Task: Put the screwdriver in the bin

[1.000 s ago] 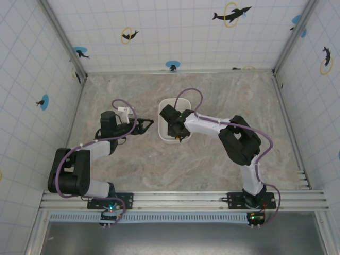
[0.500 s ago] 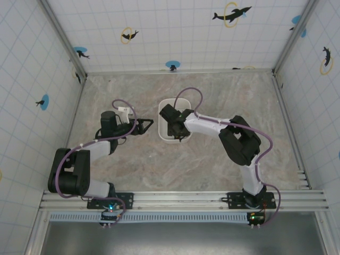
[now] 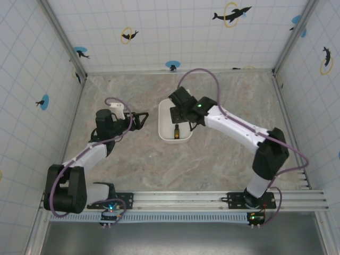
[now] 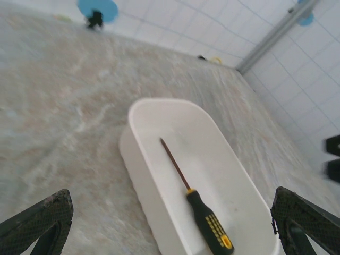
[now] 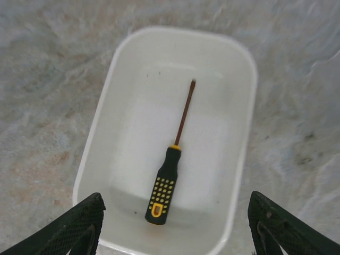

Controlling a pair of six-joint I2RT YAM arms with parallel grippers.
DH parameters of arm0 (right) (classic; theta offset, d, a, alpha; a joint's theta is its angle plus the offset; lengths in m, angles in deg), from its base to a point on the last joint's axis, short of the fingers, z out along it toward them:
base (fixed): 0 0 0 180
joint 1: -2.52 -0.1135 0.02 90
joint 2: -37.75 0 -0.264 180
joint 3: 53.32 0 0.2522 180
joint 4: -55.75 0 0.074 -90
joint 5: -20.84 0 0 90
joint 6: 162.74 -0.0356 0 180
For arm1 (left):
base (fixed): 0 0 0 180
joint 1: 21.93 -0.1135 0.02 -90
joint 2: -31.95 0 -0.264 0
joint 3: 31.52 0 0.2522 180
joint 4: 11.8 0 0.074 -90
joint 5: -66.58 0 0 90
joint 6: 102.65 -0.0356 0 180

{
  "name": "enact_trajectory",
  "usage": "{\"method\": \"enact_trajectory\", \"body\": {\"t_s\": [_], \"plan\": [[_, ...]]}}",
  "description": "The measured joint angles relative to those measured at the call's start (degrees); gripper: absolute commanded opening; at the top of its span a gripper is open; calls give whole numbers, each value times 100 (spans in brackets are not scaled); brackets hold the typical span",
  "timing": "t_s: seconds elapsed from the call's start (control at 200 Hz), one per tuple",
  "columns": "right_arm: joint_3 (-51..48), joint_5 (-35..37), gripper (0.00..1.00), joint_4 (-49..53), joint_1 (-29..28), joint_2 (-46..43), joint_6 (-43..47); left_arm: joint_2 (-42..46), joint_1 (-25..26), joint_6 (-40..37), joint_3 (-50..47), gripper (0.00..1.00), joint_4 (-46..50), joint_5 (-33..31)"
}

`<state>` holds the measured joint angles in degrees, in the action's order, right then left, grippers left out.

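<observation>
The screwdriver (image 5: 169, 170), with a thin dark shaft and a black-and-yellow handle, lies flat on the floor of the white bin (image 5: 249, 69), free of any grip. My right gripper (image 5: 175, 212) hovers above the bin, open wide, its fingers (image 5: 79, 223) well above the rim. In the top view the right gripper (image 3: 179, 112) hangs over the bin (image 3: 161, 119), with the screwdriver (image 3: 177, 128) below it. My left gripper (image 3: 141, 119) stands open just left of the bin, empty. From the left wrist, the screwdriver (image 4: 204, 212) lies lengthwise in the bin (image 4: 139, 159), ahead of the open left gripper (image 4: 171, 218).
The bin sits mid-table on a marbled tabletop (image 3: 212, 159). Tiled walls with dolphin stickers close in the back and sides (image 3: 170, 32). A metal rail (image 3: 180, 199) runs along the near edge by both arm bases.
My right gripper has lifted out of the bin and its arm has stretched out to the right, leaving the screwdriver lying in the bin. The left arm has shifted slightly left.
</observation>
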<state>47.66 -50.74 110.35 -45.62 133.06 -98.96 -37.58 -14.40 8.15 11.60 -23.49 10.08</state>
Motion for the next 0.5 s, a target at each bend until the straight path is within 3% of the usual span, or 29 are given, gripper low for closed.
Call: {"method": "enact_trajectory", "body": {"t_s": [0.115, 0.33, 0.501], "plan": [[-669, 98, 74, -146, 564, -1128, 540, 608, 0, -232, 0, 98, 162, -835], [-2813, -164, 74, -1187, 2916, -3379, 1191, 1528, 0, -822, -188, 98, 103, -2157], [-4240, -595, 75, -2295, 4286, -4325, 1473, 1641, -2, -1298, -601, 97, -229, -2929]]}}
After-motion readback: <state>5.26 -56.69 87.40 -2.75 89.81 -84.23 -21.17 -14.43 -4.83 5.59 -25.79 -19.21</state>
